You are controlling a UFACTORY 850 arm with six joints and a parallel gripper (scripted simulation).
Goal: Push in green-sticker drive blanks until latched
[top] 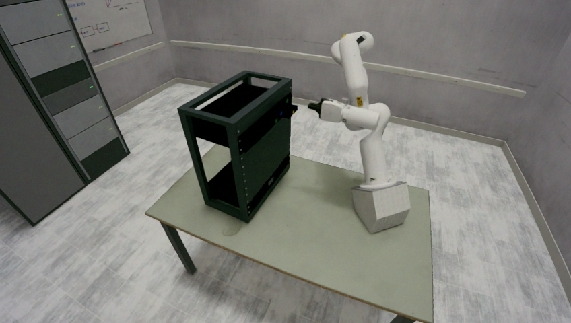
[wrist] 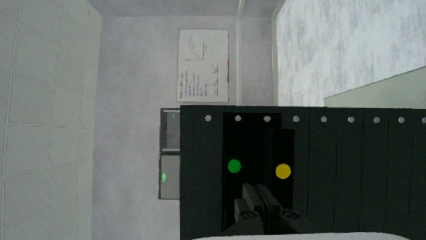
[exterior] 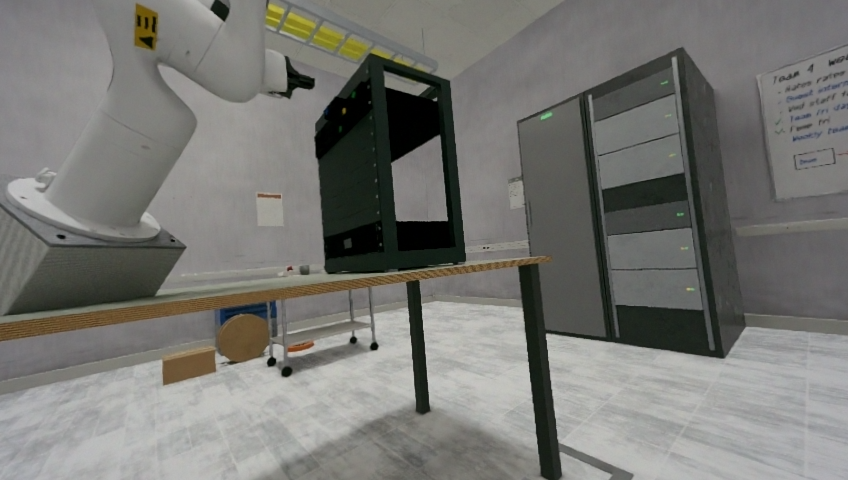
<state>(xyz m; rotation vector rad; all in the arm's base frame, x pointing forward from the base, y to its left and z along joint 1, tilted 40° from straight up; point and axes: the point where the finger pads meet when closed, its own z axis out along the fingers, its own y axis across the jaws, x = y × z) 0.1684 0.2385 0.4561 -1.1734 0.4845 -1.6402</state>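
Observation:
The dark green rack (top: 240, 140) stands on the table, its front panel facing my arm. My gripper (top: 311, 105) is shut and empty. It hovers a short way off the top of the rack's front, not touching it; it also shows in the exterior view (exterior: 304, 82). In the wrist view the shut fingers (wrist: 257, 192) point between a blank with a green sticker (wrist: 234, 166) and a blank with a yellow sticker (wrist: 283, 171). The green-sticker blank looks set deeper in the bay than the yellow one. A blue sticker (top: 281, 113) shows on the front in the top view.
The arm's base block (top: 380, 206) sits on the table (top: 304, 235) to the right of the rack. A tall grey server cabinet (top: 44, 99) stands on the floor to the left, away from the table. A cart (exterior: 321, 333) stands behind the table.

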